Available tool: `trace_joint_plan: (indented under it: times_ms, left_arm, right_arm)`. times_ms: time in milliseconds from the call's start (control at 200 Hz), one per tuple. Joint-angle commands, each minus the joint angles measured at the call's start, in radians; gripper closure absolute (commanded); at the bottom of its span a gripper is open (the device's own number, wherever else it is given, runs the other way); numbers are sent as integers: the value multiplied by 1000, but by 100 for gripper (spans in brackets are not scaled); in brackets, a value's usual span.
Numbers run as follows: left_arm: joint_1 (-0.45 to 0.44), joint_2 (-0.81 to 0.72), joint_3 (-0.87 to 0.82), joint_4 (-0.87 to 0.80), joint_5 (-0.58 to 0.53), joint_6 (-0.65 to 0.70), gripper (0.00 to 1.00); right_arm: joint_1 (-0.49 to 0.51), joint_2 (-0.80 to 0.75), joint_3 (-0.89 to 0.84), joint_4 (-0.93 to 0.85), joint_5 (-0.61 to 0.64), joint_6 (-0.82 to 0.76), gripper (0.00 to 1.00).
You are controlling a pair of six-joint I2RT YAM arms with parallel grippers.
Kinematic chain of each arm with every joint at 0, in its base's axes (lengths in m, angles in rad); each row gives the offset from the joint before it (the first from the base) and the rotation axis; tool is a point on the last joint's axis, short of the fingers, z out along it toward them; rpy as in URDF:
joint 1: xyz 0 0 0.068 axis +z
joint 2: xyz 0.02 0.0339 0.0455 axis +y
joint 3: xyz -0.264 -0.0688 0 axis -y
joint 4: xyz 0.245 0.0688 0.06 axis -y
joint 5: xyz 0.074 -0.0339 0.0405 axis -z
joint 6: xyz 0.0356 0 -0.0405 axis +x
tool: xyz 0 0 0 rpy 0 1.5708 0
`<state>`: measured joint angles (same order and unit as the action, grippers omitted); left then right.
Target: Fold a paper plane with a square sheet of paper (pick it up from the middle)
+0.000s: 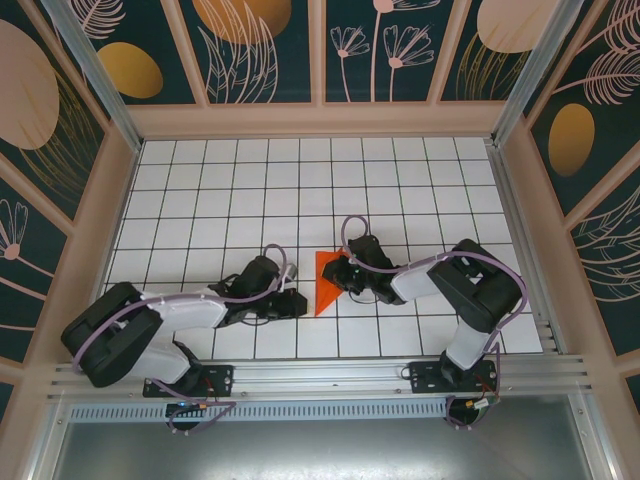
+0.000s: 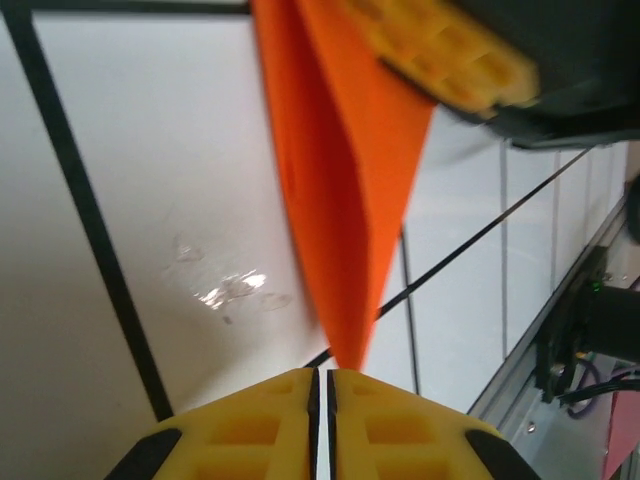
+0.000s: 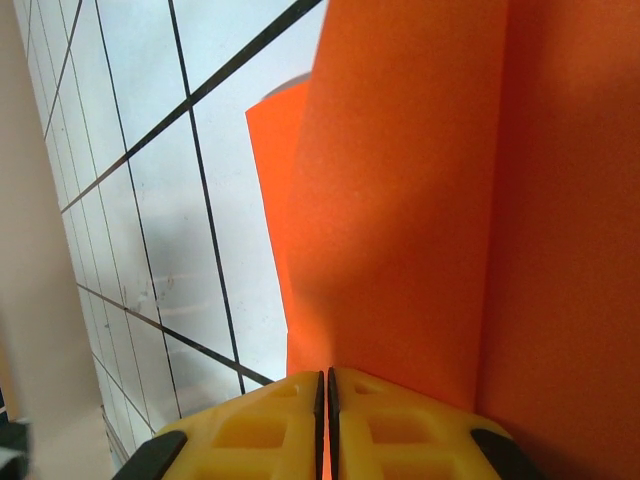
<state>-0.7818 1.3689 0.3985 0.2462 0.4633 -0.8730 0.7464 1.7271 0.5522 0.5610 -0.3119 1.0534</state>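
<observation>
One folded orange paper [image 1: 325, 285], two tools, right tool [image 1: 339, 277] pinching it, left tool [image 1: 302, 303] narrow.

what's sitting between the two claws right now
The folded orange paper, a narrow triangle. The top view shows it between the left claw and the right claw, with nothing else in that stretch.

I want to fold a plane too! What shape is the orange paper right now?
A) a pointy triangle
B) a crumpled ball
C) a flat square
A: seen from above, the orange paper is a narrow triangle with one sharp tip.
</observation>
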Motion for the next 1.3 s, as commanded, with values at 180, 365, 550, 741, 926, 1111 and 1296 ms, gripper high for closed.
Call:
trace_joint_plan:
  times_ms: [180,365,550,741,926,1111,1296]
  left_arm:
    - [-5,-47,90,59,-4,-23,81]
    - [-4,79,122,168,81,-58,77]
    - [-4,166,155,202,107,-60,75]
    - [-5,237,187,178,108,-31,74]
    - [-4,279,182,123,70,2,75]
    - [-4,287,156,74,31,35,79]
    - [-4,282,113,73,40,34,80]
  right_arm:
    - [13,85,-33,-156,76,-5,85]
    - [14,87,-29,-156,76,-4,85]
    - [16,92,-28,-153,71,-2,85]
    - [16,95,-26,-153,71,-2,85]
    - [16,100,-26,-151,71,0,85]
    - [16,104,-25,-153,70,-2,85]
    - [16,105,-21,-161,73,-5,85]
